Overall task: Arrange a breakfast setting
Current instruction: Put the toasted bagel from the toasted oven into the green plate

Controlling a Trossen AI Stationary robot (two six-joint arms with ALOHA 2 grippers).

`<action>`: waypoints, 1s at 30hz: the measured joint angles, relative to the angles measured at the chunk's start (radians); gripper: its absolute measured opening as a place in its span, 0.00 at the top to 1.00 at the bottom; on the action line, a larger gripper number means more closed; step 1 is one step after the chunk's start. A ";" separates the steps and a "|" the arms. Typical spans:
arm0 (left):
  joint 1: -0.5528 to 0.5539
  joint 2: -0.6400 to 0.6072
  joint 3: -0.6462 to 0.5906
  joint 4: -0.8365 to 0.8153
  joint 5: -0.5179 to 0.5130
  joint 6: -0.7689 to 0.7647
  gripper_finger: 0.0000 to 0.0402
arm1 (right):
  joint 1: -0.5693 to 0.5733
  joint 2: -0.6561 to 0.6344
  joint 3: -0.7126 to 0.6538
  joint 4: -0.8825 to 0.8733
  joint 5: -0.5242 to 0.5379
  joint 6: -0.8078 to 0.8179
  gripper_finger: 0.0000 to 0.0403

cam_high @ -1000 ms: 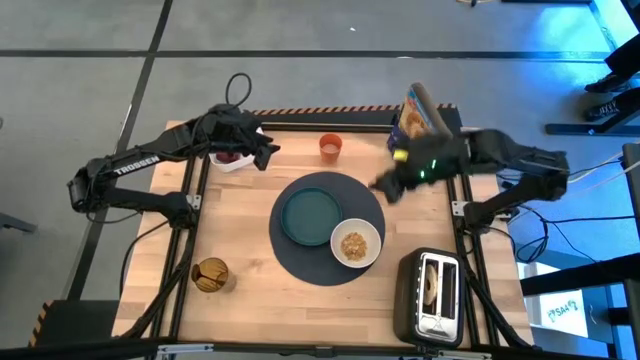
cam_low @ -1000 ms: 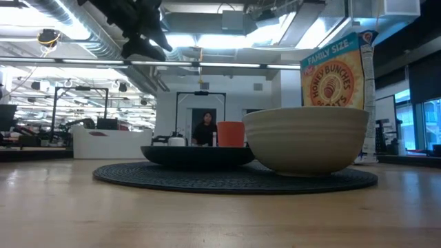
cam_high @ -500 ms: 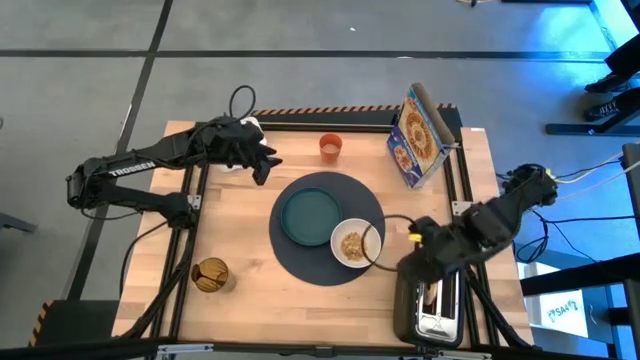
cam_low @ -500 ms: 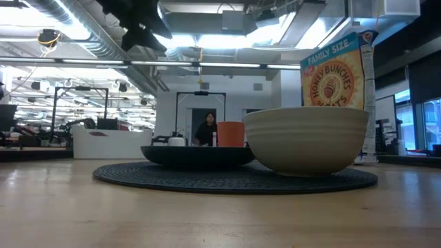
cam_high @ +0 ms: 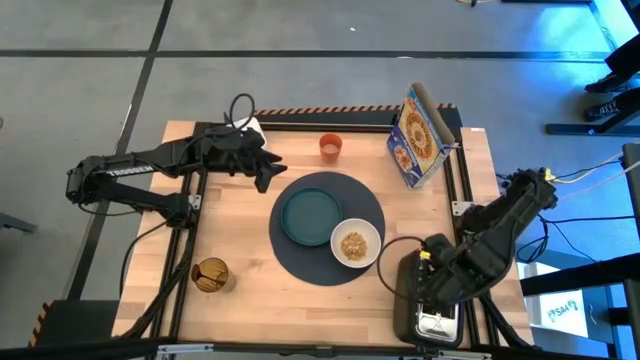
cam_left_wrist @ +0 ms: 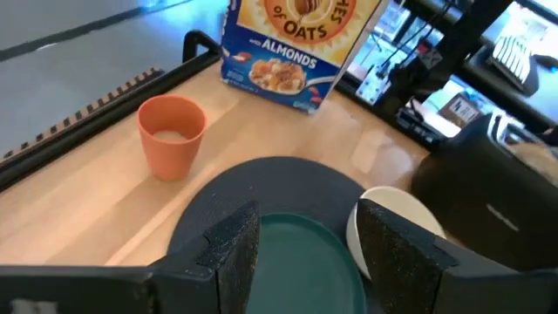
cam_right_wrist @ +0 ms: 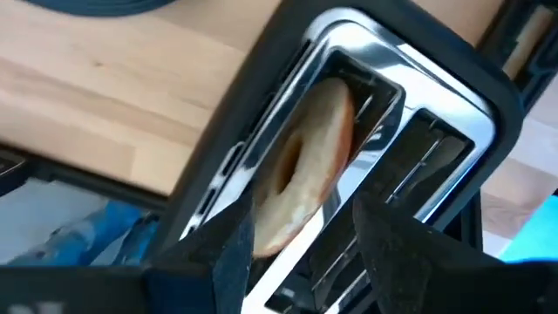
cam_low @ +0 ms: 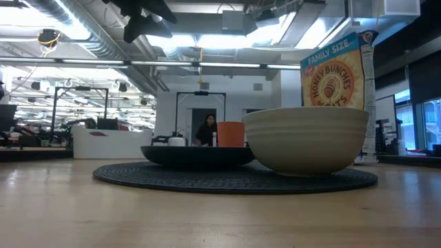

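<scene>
Wooden bench (cam_high: 240, 250) | placemat (cam_high: 300, 255), teal plate (cam_high: 306, 216), bowl (cam_high: 355, 243) set centrally | right claw (cam_right_wrist: 296, 235), swung over from cereal box (cam_high: 415, 135), poised open above bagel (cam_right_wrist: 305, 166) in toaster (cam_high: 428, 295) | left claw (cam_left_wrist: 301, 253) open beside plate | bagel retrieval judged next.

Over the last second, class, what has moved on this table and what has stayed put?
The right gripper swung from beside the cereal box to above the toaster, open over the bagel. The left gripper edged toward the placemat. Plate, bowl and cup stayed.
</scene>
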State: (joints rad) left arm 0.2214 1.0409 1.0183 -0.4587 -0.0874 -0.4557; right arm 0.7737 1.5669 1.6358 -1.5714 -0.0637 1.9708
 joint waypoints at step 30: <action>-0.153 0.089 0.000 0.123 -0.058 -0.114 0.54 | -0.001 0.000 0.010 -0.003 0.099 -0.144 0.99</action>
State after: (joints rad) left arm 0.0682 1.1299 1.0183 -0.3360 -0.1456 -0.5692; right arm 0.7731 1.5665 1.6460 -1.5742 0.0356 1.8268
